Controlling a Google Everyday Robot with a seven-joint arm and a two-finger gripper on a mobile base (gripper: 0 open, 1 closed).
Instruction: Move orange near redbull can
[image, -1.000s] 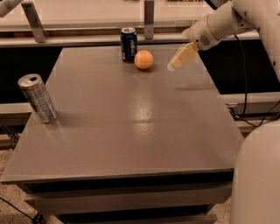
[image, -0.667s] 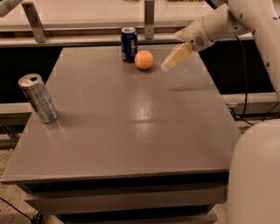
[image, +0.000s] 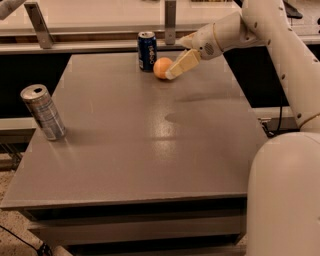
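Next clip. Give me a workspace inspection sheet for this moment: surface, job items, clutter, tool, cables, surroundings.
Surface: grey table, with a glare patch mid-top.
Job's things: orange near the far edge; redbull can standing near the left edge, well apart from it.
Clutter: dark blue can standing just left of the orange.
Grippers: tool low at the orange's right side; contact cannot be told.
Cables: black cable right of the table.
Surroundings: metal post behind the table; robot's white base lower right.
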